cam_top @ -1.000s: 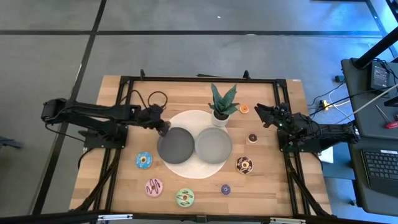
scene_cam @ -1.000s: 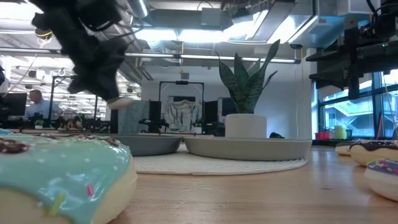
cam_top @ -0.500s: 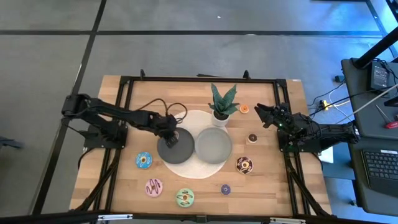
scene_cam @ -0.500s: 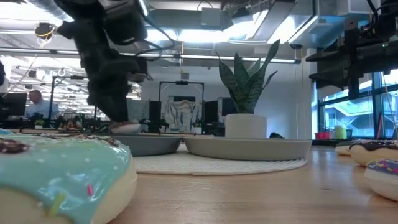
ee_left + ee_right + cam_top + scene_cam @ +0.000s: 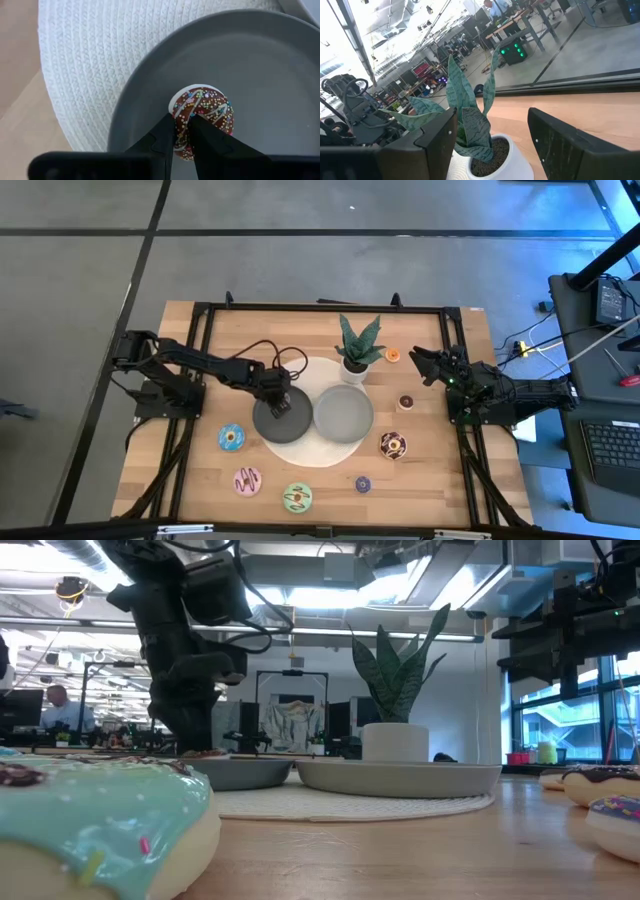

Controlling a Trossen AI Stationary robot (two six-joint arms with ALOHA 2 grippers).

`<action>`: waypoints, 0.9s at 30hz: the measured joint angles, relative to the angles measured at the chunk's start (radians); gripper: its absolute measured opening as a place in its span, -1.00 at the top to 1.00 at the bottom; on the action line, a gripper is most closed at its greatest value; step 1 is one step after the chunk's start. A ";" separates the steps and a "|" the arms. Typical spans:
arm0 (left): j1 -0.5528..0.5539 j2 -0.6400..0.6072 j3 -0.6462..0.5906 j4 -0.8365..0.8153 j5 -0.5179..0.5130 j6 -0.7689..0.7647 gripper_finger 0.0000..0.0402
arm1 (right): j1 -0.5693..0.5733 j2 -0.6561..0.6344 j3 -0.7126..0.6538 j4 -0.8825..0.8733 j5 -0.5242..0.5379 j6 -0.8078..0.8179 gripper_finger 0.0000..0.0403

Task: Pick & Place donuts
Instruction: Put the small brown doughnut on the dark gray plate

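My left gripper [image 5: 281, 402] is down inside the left grey dish [image 5: 270, 425], shut on a brown mini donut [image 5: 202, 112] with white stripes and coloured sprinkles. My right gripper [image 5: 420, 363] waits open, near the table's right edge, beside the plant [image 5: 357, 350]. More donuts lie flat on the wood: blue [image 5: 232, 437], pink [image 5: 247, 479], green [image 5: 297, 498], mini purple [image 5: 363, 483], brown [image 5: 392, 444], mini brown [image 5: 406, 401] and mini orange [image 5: 392, 355]. The right grey dish [image 5: 343, 413] holds nothing. My left gripper pinches the brown mini donut by its rim [image 5: 182, 131] between the two fingertips [image 5: 162, 137]. The fingers come from above, pointing down into the left dish. The donut's iced face shows just past the fingertips, low over the dish floor; whether it touches the floor I cannot tell.
Both dishes sit on a round white woven mat [image 5: 318, 370] at the table's middle. The potted plant stands at the mat's far edge. The green donut [image 5: 100, 820] fills the low view's near left. Black frame rails run along the table's sides.
My left gripper has moved toward the table's right and near edge and come down, from above the mat's left rim into the left dish, carrying the brown mini donut with it. The gripper has stayed shut on the donut.
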 joint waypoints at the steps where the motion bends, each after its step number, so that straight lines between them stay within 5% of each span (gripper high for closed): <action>1: 0.002 0.000 0.000 0.000 0.000 0.000 0.73 | 0.000 0.000 0.000 0.000 0.000 0.000 -0.21; 27: 0.066 0.000 0.000 -0.071 0.098 -0.045 0.13 | 0.000 0.000 0.000 0.000 -0.001 -0.002 -0.21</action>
